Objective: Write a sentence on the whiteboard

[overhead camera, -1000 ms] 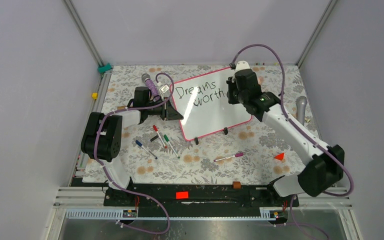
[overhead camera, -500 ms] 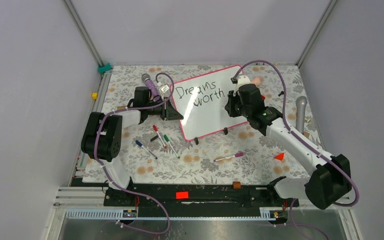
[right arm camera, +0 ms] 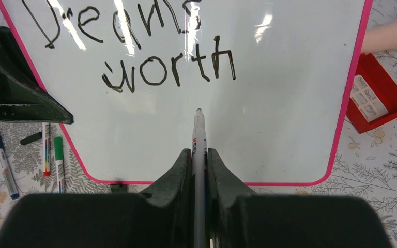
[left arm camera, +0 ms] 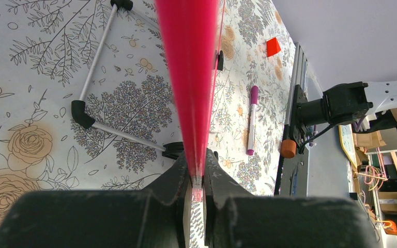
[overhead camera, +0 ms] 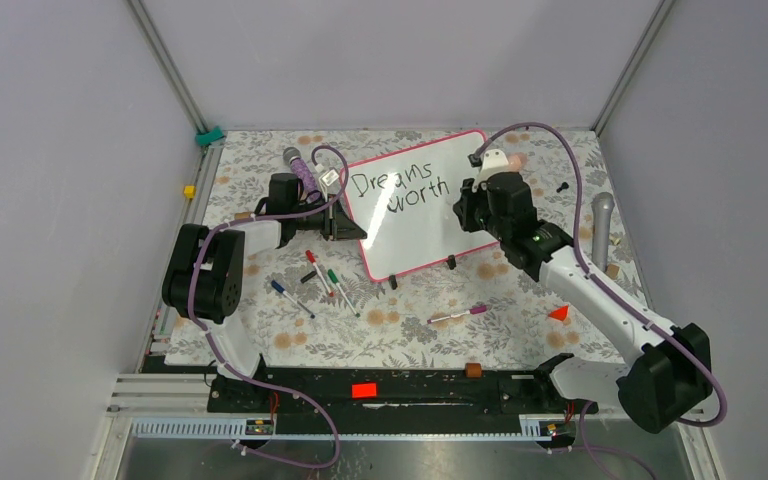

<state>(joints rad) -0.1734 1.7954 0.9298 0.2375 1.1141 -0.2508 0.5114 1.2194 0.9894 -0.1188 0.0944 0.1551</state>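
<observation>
The whiteboard (overhead camera: 422,235) stands tilted mid-table on the floral cloth (overhead camera: 410,320), between the two arms. The sentence (right arm camera: 169,66) on it reads "Dreams worth" in two black lines. The left gripper (left arm camera: 196,180) is clamped tight on the board's pink edge. The right gripper (right arm camera: 199,155) pinches a white marker (right arm camera: 199,132), its tip pointing at bare white below "worth".
</observation>
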